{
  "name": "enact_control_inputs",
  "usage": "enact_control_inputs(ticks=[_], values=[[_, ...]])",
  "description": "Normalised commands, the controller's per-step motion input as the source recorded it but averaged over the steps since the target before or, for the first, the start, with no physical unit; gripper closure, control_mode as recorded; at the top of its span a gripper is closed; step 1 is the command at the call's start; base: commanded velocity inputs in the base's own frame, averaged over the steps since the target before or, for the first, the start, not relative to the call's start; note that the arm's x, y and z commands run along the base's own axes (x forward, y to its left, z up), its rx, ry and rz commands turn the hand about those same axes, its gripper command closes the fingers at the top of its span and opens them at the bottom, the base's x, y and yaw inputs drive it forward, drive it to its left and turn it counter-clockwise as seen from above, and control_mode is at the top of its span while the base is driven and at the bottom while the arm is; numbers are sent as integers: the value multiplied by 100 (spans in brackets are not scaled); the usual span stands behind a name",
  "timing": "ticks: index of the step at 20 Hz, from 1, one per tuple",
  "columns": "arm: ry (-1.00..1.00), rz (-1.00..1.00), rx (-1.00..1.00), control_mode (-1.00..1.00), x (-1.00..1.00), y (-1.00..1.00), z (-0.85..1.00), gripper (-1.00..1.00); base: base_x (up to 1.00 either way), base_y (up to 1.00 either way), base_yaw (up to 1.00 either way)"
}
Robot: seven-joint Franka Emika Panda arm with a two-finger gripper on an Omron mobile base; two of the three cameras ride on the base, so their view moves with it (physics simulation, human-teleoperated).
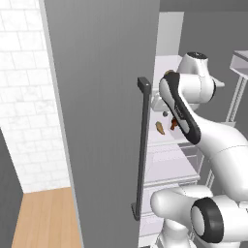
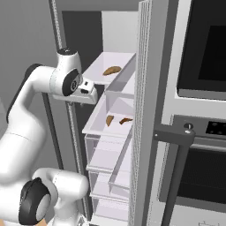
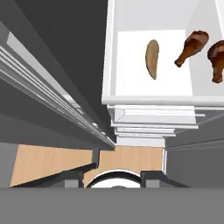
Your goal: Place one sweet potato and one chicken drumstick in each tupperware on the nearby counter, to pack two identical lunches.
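Note:
In the hand view I look down on a white fridge shelf (image 3: 131,87) holding one tan sweet potato (image 3: 152,58) and two dark red-brown chicken drumsticks (image 3: 191,47) (image 3: 216,59). My gripper (image 3: 116,177) hangs open and empty well above and to the side of them, its fingertips (image 3: 74,176) set wide apart. From the right base view the same shelf carries a sweet potato (image 2: 109,119) and a drumstick (image 2: 125,120), and a second sweet potato (image 2: 111,70) lies one shelf higher. The hand (image 2: 87,92) sits just left of the shelves. Both tupperwares are out of view.
The open grey fridge door (image 1: 101,121) with its dark bar handle (image 1: 143,145) stands left of the arm. A built-in oven (image 2: 203,48) is on the right. Light wood (image 1: 43,218) lies under a white tiled wall.

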Motion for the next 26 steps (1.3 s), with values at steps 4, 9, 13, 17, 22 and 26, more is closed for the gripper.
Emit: enact_control_inputs(ticks=[4, 9, 13, 17, 22, 26], values=[[-7, 0, 3, -100, 0, -17, 2, -100, 0, 0, 0], [-34, 0, 7, -100, 0, -45, 17, -100, 0, 0, 0], [-27, 0, 5, -100, 0, -22, 31, -100, 0, 0, 0], [-20, 0, 0, -100, 0, -1, 54, -100, 0, 0, 0], [-7, -2, 0, -100, 0, 0, 57, -100, 0, 0, 0], [0, -8, 3, -100, 0, -10, 34, -100, 0, 0, 0]])
